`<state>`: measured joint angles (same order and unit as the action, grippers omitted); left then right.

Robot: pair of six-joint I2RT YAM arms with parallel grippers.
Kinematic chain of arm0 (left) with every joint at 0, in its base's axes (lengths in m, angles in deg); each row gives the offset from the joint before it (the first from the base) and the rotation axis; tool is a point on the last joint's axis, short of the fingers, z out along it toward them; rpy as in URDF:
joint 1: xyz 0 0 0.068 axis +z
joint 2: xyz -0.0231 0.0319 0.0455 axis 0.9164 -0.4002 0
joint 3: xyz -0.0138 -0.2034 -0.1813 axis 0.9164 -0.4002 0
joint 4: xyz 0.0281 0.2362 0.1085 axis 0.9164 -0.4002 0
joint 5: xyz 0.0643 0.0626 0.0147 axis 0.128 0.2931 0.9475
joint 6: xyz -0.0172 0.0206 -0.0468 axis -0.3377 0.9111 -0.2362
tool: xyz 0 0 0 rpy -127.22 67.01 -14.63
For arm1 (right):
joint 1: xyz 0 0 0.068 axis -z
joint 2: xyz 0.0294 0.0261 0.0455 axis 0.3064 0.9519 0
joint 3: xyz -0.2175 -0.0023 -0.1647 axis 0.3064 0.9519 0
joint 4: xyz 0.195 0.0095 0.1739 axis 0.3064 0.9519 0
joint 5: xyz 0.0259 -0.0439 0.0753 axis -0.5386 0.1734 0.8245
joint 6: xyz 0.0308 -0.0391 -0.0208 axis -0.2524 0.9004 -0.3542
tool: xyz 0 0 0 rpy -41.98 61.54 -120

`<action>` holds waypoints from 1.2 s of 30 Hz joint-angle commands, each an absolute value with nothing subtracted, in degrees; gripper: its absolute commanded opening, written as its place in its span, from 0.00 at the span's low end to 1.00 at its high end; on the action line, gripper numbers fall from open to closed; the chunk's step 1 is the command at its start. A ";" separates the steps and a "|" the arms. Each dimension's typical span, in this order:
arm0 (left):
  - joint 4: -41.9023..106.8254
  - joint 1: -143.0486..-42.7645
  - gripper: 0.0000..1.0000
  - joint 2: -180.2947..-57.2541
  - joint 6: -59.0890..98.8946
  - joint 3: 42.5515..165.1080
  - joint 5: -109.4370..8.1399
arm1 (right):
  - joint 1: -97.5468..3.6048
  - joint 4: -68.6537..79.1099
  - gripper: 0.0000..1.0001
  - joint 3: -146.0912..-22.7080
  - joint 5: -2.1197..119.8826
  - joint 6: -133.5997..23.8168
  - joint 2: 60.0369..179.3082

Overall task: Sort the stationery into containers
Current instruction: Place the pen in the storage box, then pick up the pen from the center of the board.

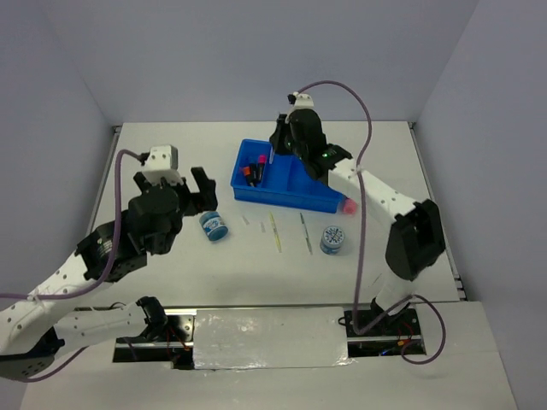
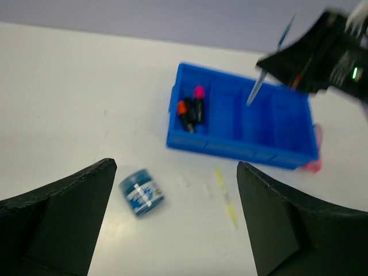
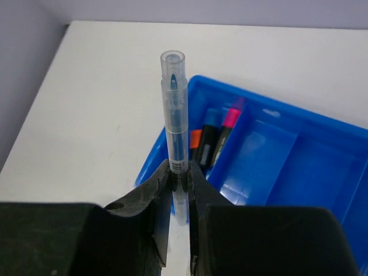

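Observation:
The blue divided tray [image 1: 286,201] [image 2: 241,150] [image 3: 299,167] sits at the table's far middle. Highlighters [image 1: 255,171] [image 2: 192,112] [image 3: 215,132] with orange, blue and pink caps lie in its left compartment. My right gripper [image 1: 278,149] [image 3: 179,169] is shut on a clear pen [image 3: 174,115] [image 2: 257,86], held upright above the tray's left part. My left gripper [image 1: 169,175] [image 2: 175,167] is open wide and holds nothing, hanging above the table left of the tray. A blue-white roll [image 1: 214,225] [image 2: 141,192] lies on the table beneath it, nearer its left finger.
A second roll [image 1: 333,240] lies in front of the tray's right end. A pink tube [image 1: 348,206] [image 2: 313,167] rests against the tray's right corner. A yellow pen [image 1: 274,231] [image 2: 225,195], a pale pen [image 1: 304,232] and small bits [image 1: 245,220] lie between the rolls.

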<state>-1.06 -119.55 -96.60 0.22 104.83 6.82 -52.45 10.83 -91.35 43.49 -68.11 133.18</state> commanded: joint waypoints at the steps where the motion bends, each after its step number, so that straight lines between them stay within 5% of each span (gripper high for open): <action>1: -1.37 -119.14 0.99 -90.14 3.18 97.95 3.75 | -49.14 14.39 0.00 -98.57 40.44 -72.85 140.70; 13: -0.66 -119.40 0.99 -82.83 2.66 89.93 1.47 | -48.08 14.22 0.08 -100.98 39.99 -77.33 153.12; 20: -1.81 -119.41 0.99 -85.38 2.39 90.90 0.68 | -48.17 13.24 0.54 -98.06 40.78 -77.61 152.58; 23: -1.72 -119.41 0.99 -85.21 2.57 90.72 0.06 | -48.08 15.79 0.62 -100.61 40.52 -76.82 152.33; 30: -2.77 -119.41 0.99 -85.03 1.78 90.90 1.64 | -50.70 14.74 0.63 -95.19 41.13 -68.75 138.02; 36: -11.45 -119.23 0.99 -88.89 -3.40 93.62 6.47 | -58.95 24.64 0.49 -83.24 39.74 -65.99 125.44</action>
<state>-6.74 -119.42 -87.46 -0.31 90.79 2.87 -54.29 18.22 -88.47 41.18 -67.85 129.70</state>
